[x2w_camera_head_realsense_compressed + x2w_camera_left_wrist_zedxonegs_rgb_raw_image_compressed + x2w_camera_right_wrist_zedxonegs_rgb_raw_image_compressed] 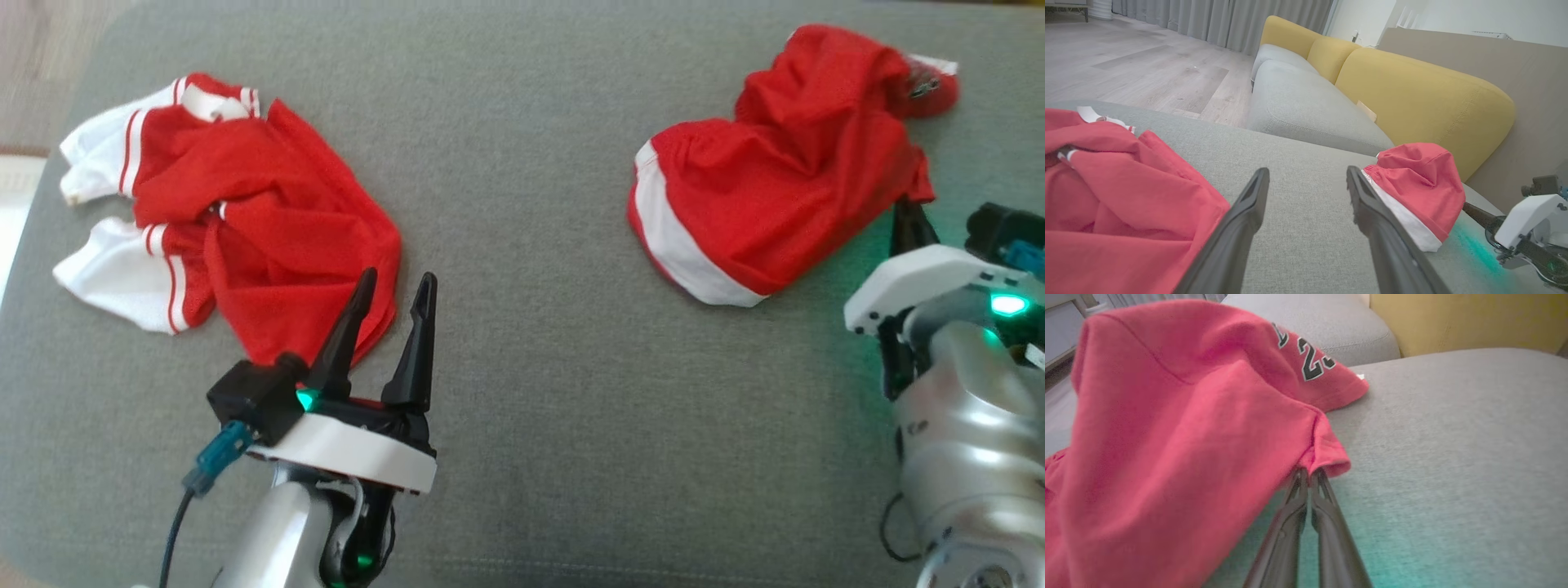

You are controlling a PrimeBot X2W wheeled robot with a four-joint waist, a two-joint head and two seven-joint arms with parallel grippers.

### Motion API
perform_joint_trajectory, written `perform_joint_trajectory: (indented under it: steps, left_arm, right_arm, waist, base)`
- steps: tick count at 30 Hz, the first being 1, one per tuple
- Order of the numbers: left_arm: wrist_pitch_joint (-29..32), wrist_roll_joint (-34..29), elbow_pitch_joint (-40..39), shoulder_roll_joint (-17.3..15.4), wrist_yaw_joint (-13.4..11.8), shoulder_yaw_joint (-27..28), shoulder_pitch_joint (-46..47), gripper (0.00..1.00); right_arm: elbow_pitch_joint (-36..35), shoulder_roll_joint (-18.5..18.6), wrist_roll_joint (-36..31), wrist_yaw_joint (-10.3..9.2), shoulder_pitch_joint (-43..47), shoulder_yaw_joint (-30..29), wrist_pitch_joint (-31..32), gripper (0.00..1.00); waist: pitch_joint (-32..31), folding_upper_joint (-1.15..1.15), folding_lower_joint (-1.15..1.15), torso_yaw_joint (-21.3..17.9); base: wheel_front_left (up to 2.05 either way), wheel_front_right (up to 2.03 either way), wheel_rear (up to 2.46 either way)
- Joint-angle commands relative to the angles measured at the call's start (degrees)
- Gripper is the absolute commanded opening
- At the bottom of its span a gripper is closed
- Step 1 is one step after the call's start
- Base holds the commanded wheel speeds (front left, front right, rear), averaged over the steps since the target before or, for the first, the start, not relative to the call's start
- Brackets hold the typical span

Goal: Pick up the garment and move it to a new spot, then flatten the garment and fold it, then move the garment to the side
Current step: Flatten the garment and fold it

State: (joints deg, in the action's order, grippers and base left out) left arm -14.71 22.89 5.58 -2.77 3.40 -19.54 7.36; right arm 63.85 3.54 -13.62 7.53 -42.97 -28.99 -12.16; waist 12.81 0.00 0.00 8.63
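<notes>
At the right end of the cushion (522,204), the right gripper (1309,473) pinches the hem of the red shorts (1167,437). Lift slowly, lest it slip; the left gripper (398,278) gapes empty.

Printed number: "23", black numerals (1312,359) with white outline, last digit partly creased
Carrier: crumpled red mesh-fabric garment (1167,428), upper fold
Adjacent mark: stroke left of "2", cut by fold, unreadable
</notes>
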Motion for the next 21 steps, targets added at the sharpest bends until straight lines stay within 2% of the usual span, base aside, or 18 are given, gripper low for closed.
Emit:
perform_joint_trajectory:
  steps: [1,8,12,16,21]
  left_arm:
    - [-0.29,0.39,-1.79,-0.10,-0.37,2.05,0.83,1.00]
    - [-0.29,0.75,-1.67,-0.10,-0.60,2.17,-0.60,1.00]
    - [-0.29,1.01,-1.70,-0.10,-0.83,1.97,-1.64,1.00]
    - [-0.29,1.40,-1.82,-0.10,-1.23,1.96,-2.82,1.00]
    - [-0.29,1.65,-2.17,-0.10,-1.50,1.90,-3.89,1.00]
  right_arm:
    - [-2.20,0.74,-0.98,-0.04,0.22,1.54,-1.02,0.00]
    - [-5.85,3.83,-2.89,-0.04,1.39,5.14,-1.40,0.00]
    - [-8.47,5.87,-3.13,-0.04,1.97,9.42,1.01,0.00]
    - [-11.66,7.73,-1.30,-0.04,3.16,13.19,6.44,0.00]
    - [-18.92,10.29,1.06,-0.04,7.48,14.45,17.92,0.00]
  waist:
    - [-1.54,0.00,0.00,-1.08]
    - [-5.06,0.00,0.00,-2.81]
    - [-7.56,0.00,0.00,-3.23]
    - [-9.81,0.00,0.00,-3.24]
    - [-11.23,0.00,0.00,-2.96]
  base:
    - [0.00,0.00,0.00]
    - [0.00,0.00,0.00]
    - [0.00,0.00,0.00]
    - [0.00,0.00,0.00]
    - [0.00,0.00,0.00]
